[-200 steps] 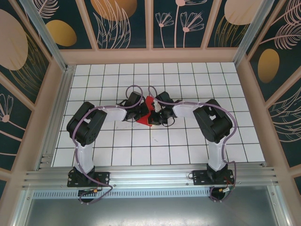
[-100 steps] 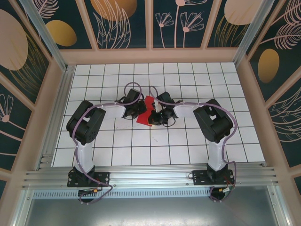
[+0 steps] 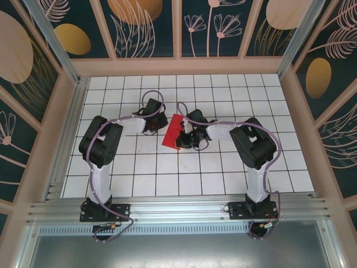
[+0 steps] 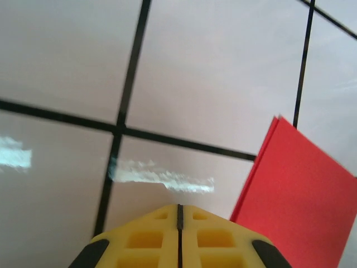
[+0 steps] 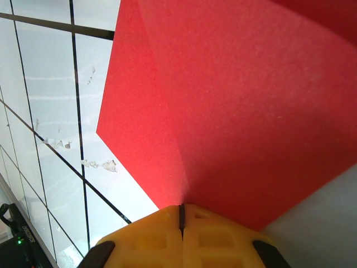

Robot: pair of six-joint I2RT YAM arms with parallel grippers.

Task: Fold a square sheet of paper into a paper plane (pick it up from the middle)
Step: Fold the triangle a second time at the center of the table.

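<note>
The left arm (image 3: 106,145) reaches up and across the white gridded desk (image 3: 223,167). The left fingers (image 3: 158,123) sit over a tile just left of the red sheet of paper (image 3: 172,133) — near its left edge but apart from it.

From the left wrist, those yellow fingers (image 4: 174,216) are pressed flat together. Only a thin dark seam runs between them, with nothing caught in it. Bare desk (image 4: 195,72) lies ahead of the tips, and a smeared white scuff (image 4: 162,180) sits just in front of them beside a black grid line. The sheet (image 4: 304,195) lies ahead and to the right of the tips, one corner pointing away, and its near edge shows two layers.

From above, the sheet is a folded red shape set askew to the grid, between the two pairs of fingers. The top view does not show whether it lies flat.

The right fingers (image 3: 184,135) meet its right side. From the right wrist, these fingers (image 5: 181,215) are clenched on the sheet (image 5: 234,111). Red paper runs straight into their seam, and a crease leads away from the tips. The paper spreads ahead and to the right of them. To their left is open desk (image 5: 50,84) with small white flecks (image 5: 100,164). Behind them, the right arm (image 3: 251,145) bends back toward its base.
</note>
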